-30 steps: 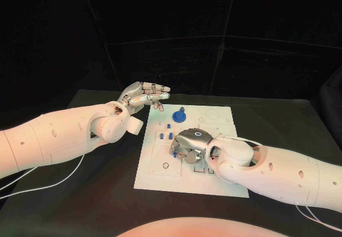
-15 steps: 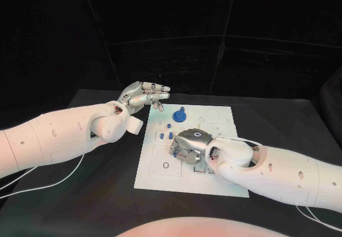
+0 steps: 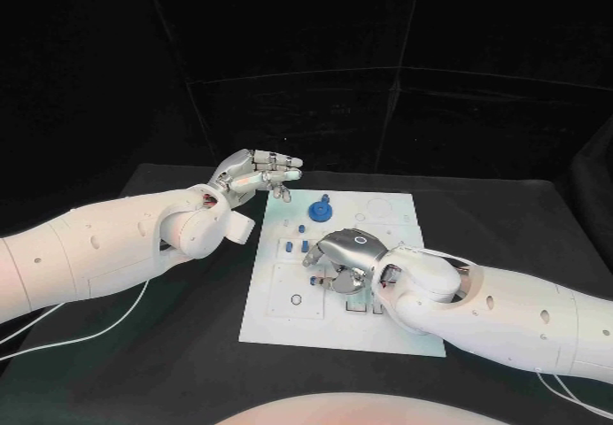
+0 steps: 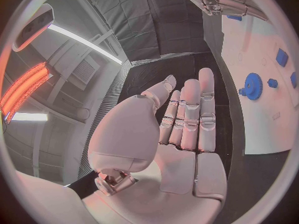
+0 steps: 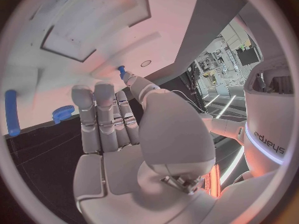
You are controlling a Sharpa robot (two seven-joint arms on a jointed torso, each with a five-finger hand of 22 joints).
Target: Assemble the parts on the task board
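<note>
A small blue peg stands at the right hand's open fingers on the white board on the desk. The left hand is held empty, fingers loosely curled.

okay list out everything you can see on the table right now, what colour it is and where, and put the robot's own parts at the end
table: one, black, under everything.
task board: one, white, middle of the table.
gear: one, blue, round, far part of the board.
small pegs: a few, blue, on the board's left half, between the gear and the right hand; the exact count is hard to tell.
cables: white, trailing on the table beside the arms.
left hand: silver, raised over the board's far left corner, fingers curled, nothing visibly in it.
right hand: silver, low over the board's middle, a small blue part at its fingertips.
</note>
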